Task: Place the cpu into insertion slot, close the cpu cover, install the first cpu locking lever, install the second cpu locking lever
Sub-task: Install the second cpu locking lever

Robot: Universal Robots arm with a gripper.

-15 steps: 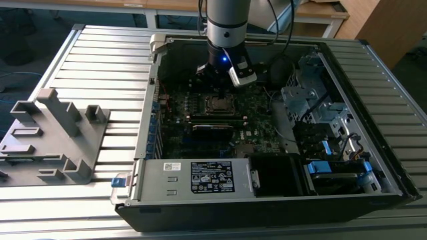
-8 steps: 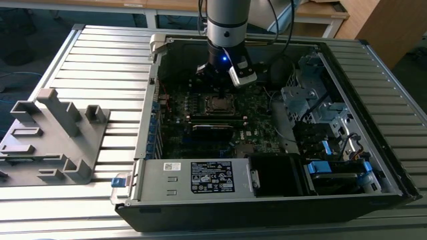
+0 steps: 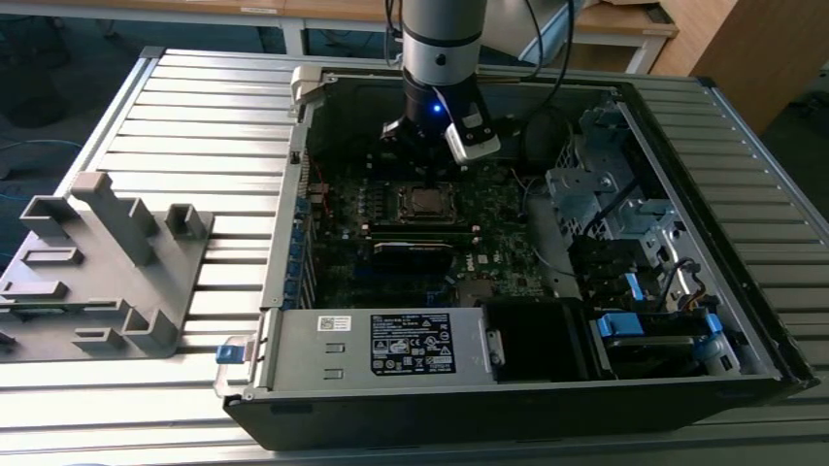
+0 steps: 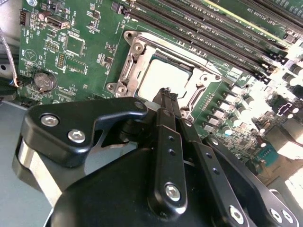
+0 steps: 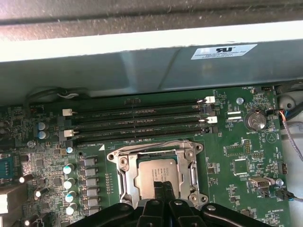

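Exterior view: one open computer case [image 3: 518,252] lying on a slatted metal table [image 3: 182,126]; one grey plastic fixture [image 3: 104,262] on the table at the exterior view's left; one green motherboard [image 3: 388,243] inside the case; one arm held still over its far part. Both wrist views: four long black memory slots [image 5: 137,123] beside one insertion slot [image 5: 124,174]. One cpu cover [image 4: 130,66], silvery, folded down around one cpu [image 4: 163,78] seated in the slot. One round coin cell [image 5: 256,120] near the board's edge. Gripper [image 4: 166,97] directly above the cpu's edge, fingers [image 5: 162,189] pressed together, nothing between them; contact with the chip not discernible.
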